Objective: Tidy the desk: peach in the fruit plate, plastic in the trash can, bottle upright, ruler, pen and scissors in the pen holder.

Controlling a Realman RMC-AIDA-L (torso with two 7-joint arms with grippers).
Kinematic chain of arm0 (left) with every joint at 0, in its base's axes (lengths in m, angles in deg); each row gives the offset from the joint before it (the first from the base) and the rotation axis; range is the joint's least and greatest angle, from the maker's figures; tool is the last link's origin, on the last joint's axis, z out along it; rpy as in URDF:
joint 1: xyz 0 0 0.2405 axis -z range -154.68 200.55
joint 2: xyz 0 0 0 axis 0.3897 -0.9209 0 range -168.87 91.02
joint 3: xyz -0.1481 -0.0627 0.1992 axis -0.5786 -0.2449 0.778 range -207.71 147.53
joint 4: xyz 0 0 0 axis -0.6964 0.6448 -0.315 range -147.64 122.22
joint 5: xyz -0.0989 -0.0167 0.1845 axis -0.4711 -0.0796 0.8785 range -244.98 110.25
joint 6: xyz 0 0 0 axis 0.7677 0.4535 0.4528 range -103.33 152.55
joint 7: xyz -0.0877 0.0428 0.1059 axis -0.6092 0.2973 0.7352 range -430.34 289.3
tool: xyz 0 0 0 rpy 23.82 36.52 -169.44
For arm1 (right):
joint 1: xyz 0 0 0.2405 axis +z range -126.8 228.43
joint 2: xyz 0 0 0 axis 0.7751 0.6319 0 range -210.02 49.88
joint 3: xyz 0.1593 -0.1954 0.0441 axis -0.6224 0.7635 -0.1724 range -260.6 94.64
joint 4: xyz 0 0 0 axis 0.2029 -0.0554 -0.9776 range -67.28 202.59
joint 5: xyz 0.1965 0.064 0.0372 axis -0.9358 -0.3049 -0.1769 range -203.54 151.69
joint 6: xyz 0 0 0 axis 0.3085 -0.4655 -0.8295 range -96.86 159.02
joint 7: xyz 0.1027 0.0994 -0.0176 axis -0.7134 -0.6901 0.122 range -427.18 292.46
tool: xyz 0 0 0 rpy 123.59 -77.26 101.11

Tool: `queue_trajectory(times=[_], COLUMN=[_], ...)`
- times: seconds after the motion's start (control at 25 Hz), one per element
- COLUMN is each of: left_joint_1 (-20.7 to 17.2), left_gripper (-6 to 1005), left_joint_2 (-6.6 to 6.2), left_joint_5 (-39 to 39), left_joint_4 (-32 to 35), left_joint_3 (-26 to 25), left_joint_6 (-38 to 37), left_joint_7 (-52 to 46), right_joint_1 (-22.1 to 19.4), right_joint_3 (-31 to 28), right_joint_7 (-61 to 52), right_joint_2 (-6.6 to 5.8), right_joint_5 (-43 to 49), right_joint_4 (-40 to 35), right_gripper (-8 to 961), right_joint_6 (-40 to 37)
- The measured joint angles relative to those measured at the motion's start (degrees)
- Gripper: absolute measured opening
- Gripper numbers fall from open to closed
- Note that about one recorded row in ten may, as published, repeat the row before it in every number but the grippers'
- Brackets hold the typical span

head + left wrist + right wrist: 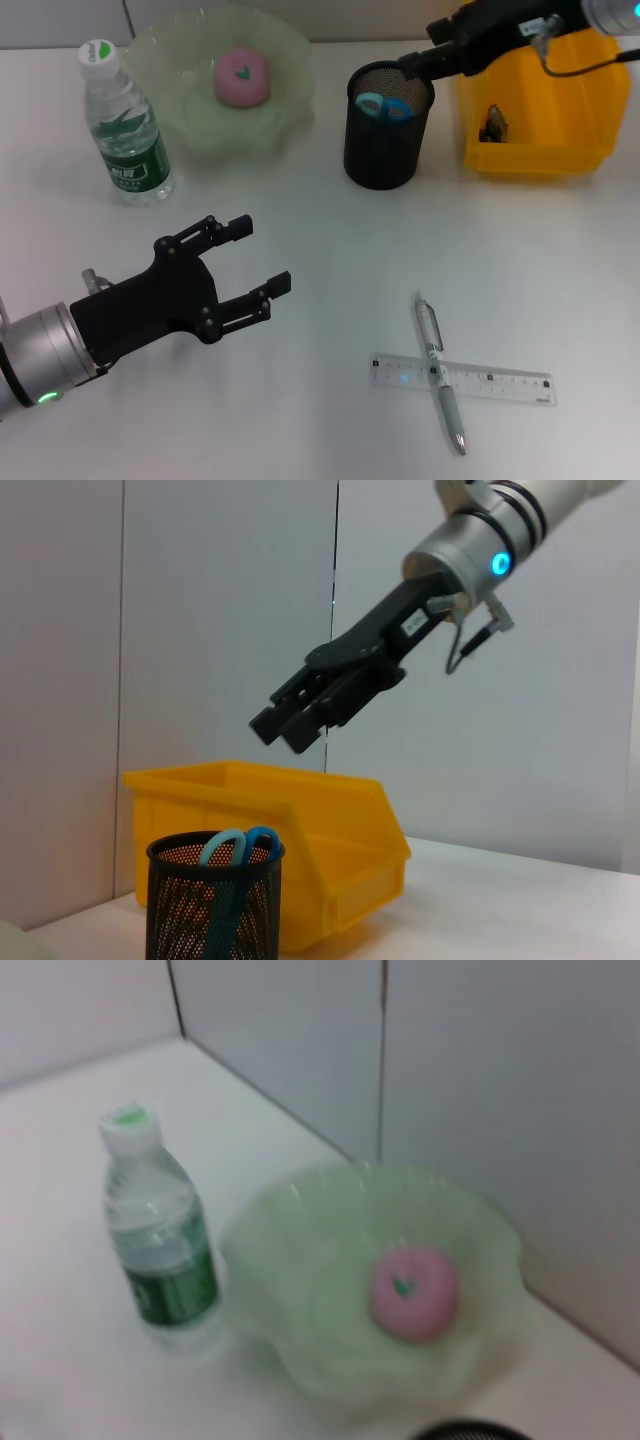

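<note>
On the desk we see much already sorted: peach in the fruit plate and bottle upright, both far left, scissors in the pen holder. Our right gripper hangs over the holder's rim, fingers partly open around nothing; the left gripper hovers near left, spread, while pen crosses ruler near right, still to collect.
</note>
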Motion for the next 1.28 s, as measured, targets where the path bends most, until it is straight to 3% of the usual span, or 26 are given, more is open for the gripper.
queue_trajectory(times=[0.32,0.56,1.0,1.28], left_joint_1=[0.09,0.08,0.08,-0.19], left_gripper=[791,791,791,791], left_joint_2=[-0.12,-0.14,-0.21,-0.36], left_joint_5=[0.00,0.00,0.42,1.30], left_joint_4=[0.00,0.00,0.00,0.38], left_joint_3=[0.00,0.00,0.81,1.39], left_joint_6=[-0.08,-0.15,-0.53,-1.59], left_joint_7=[-0.18,-0.22,-0.32,-0.33], right_joint_1=[-10.68,-14.29,-15.05,-16.62], right_joint_3=[-3.12,-10.61,-18.43,-18.03], right_joint_7=[13.21,26.40,45.60,48.08], right_joint_2=[-0.34,-0.58,-1.76,-1.90], right_joint_5=[-20.49,-31.72,-34.06,-33.81], right_joint_4=[-0.06,10.30,29.37,31.49], right_gripper=[583,584,584,584], right_joint_6=[-1.60,-8.54,-17.87,-19.10])
